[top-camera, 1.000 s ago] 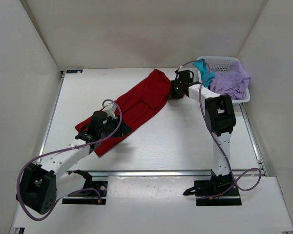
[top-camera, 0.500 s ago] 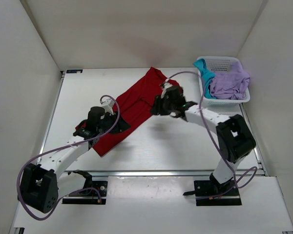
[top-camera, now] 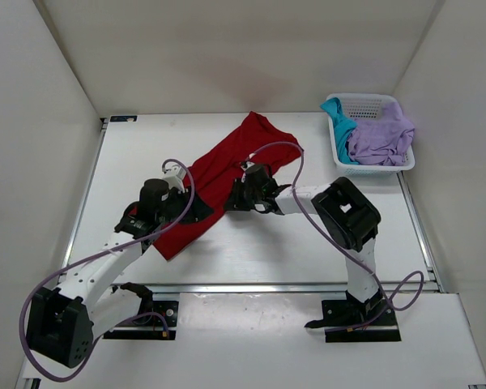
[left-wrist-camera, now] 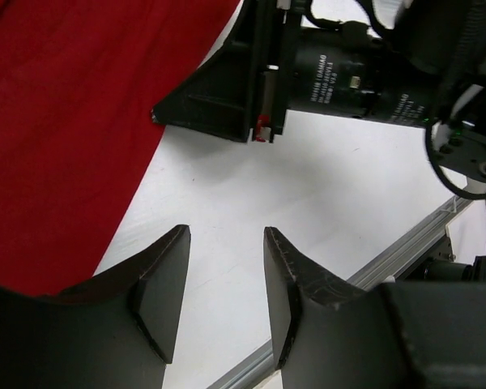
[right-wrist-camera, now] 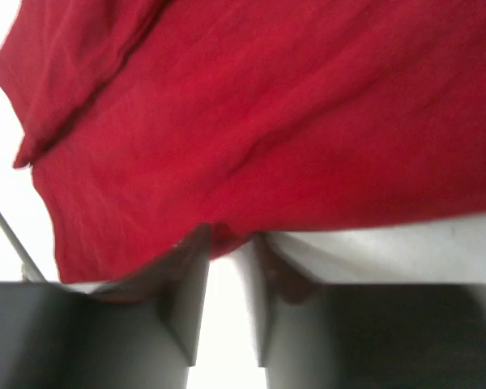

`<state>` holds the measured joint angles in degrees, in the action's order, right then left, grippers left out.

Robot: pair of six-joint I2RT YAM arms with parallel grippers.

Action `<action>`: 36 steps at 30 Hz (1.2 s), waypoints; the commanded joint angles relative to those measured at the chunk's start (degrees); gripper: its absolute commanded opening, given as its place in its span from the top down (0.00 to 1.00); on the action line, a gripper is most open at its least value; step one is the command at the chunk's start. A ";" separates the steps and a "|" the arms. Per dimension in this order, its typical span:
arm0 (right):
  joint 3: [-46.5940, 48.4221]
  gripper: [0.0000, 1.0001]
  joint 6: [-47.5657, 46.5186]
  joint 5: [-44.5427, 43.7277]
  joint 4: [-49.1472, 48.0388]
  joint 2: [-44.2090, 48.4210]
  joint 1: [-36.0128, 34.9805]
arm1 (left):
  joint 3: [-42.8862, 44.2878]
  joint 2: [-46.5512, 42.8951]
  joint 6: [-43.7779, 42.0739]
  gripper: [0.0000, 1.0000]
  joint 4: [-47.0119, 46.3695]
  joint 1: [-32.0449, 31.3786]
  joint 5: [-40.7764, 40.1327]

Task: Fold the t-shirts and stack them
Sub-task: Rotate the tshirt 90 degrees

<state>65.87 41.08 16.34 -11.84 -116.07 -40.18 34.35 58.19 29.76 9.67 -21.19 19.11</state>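
the deep red soft fabric t-shirt (top-camera: 227, 162) lies diagonally on the white table (top-camera: 308, 243), near-left to far-right, its right-hand hem at the tips of the right gripper (right-wrist-camera: 228, 243), which is part open and not yet clamped, while the left gripper (left-wrist-camera: 225, 243), half open and empty, hangs beside that hem.

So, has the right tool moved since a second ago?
Yes. The right tool has swung left and down the view, away from the white basket, to the red t-shirt.

Top: overhead, far. Wrists: close, low, sharing red shirt (top-camera: 223, 166); right blurred, probably nearest.
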 commanded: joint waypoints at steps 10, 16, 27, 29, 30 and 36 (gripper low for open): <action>-15.50 1.00 -7.49 9.14 5.22 13.93 16.00 | -0.60 2.18 -0.58 0.49 -0.36 -4.65 -2.23; -22.61 0.96 -16.38 13.62 13.16 23.15 28.92 | -0.25 4.73 -2.32 0.49 4.28 -8.76 -6.53; -36.41 0.60 -13.75 4.94 20.18 48.38 24.28 | -8.68 6.23 -3.21 0.43 6.23 -14.93 -9.45; -41.14 0.60 -10.60 3.36 22.63 52.95 19.90 | -9.56 6.05 -3.04 0.41 5.98 -14.76 -9.45; -42.65 0.60 -9.80 2.83 23.69 56.19 18.84 | -10.52 5.71 -3.21 0.41 5.97 -14.23 -7.88; -49.60 0.60 -0.04 -0.16 29.50 66.76 6.79 | -11.14 5.79 -2.96 0.41 7.12 -16.78 -6.64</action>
<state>17.78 34.94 18.96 14.90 -52.47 -29.61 24.49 64.75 27.03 16.23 -36.56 10.72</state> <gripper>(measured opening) 0.399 0.587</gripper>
